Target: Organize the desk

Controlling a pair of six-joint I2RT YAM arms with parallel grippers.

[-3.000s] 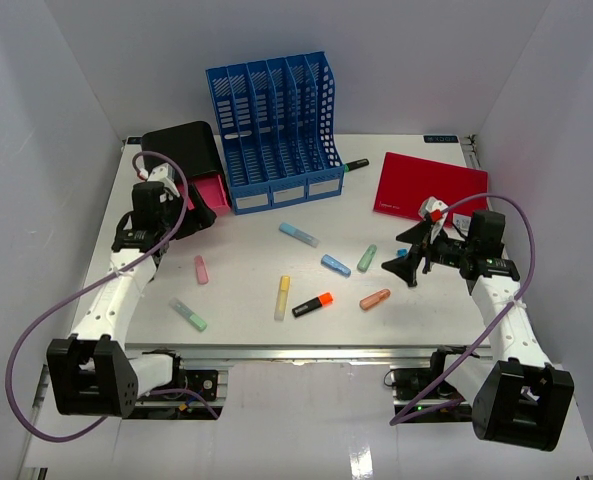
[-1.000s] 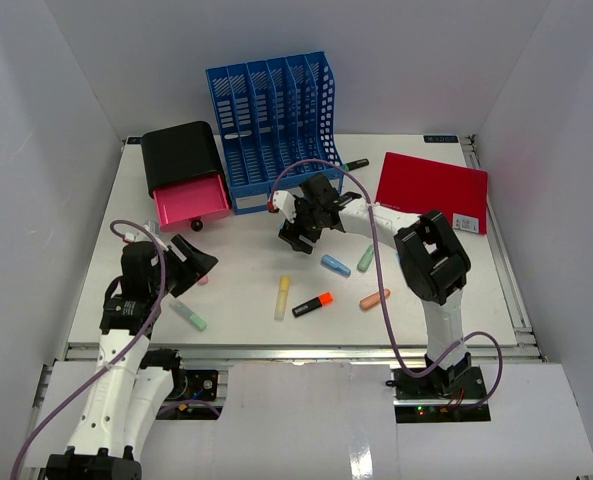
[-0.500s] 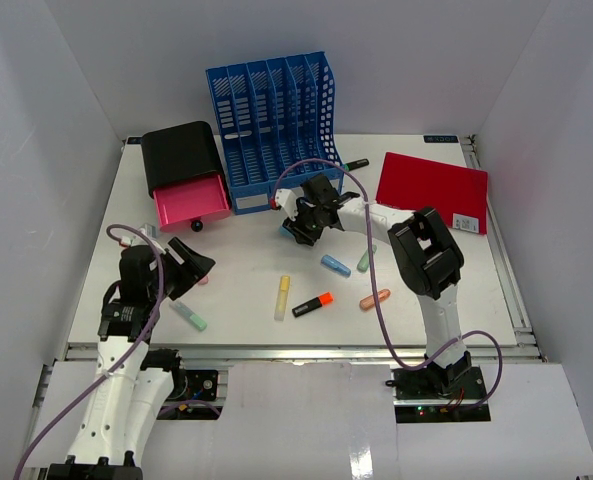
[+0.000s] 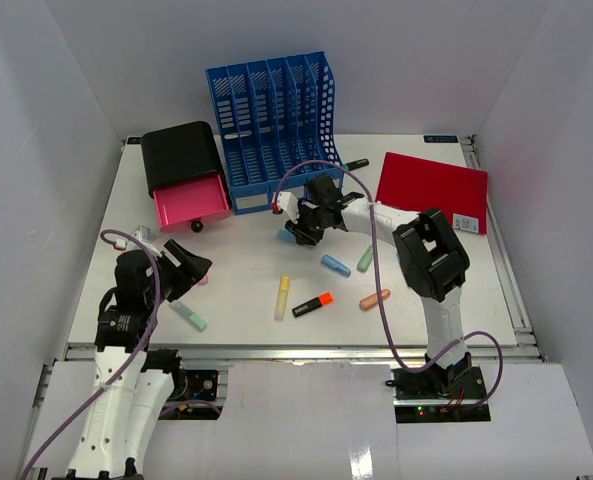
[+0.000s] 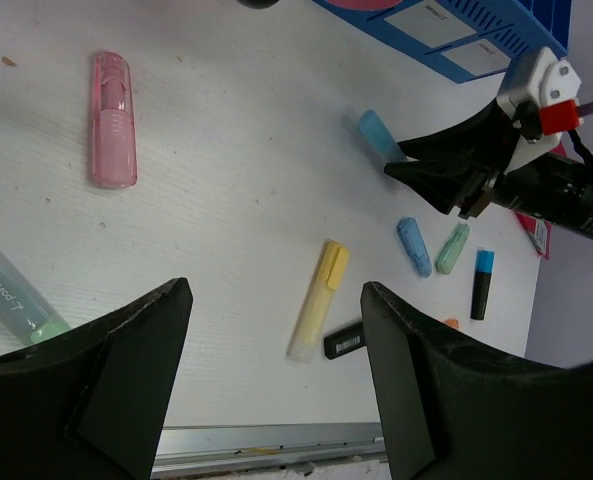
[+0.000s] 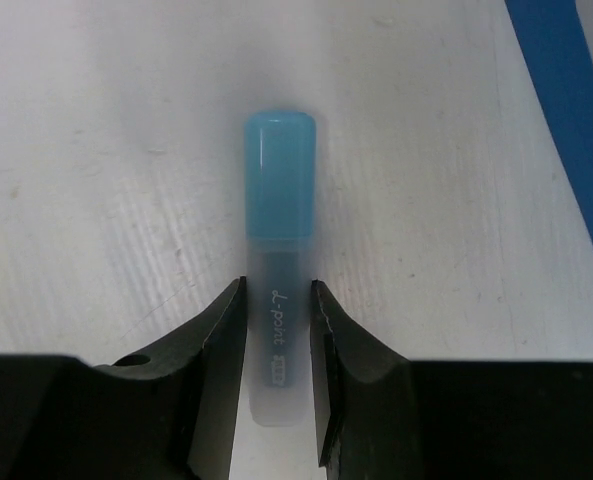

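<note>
The desk (image 4: 246,265) is a white tabletop strewn with highlighters. My right gripper (image 4: 298,232) reaches across to the middle, just in front of the blue file rack. In the right wrist view my right gripper (image 6: 278,285) is shut on the clear barrel of a light blue highlighter (image 6: 279,180) that lies flat on the desk, cap pointing away. My left gripper (image 4: 194,266) hovers open over the near left. In its own view the left gripper (image 5: 276,288) has nothing between its fingers, with a yellow highlighter (image 5: 319,298) below it.
A pink highlighter (image 5: 113,120) and a green one (image 4: 189,315) lie near the left gripper. Orange-black (image 4: 313,304), blue (image 4: 335,265), green (image 4: 366,258) and orange (image 4: 375,299) pens lie mid-desk. At the back stand a blue file rack (image 4: 276,130), a black box with an open pink drawer (image 4: 184,190) and a red notebook (image 4: 432,190).
The right gripper's jaws have closed onto the light blue highlighter. The left arm has drawn back a little toward the near left, jaws still open.
</note>
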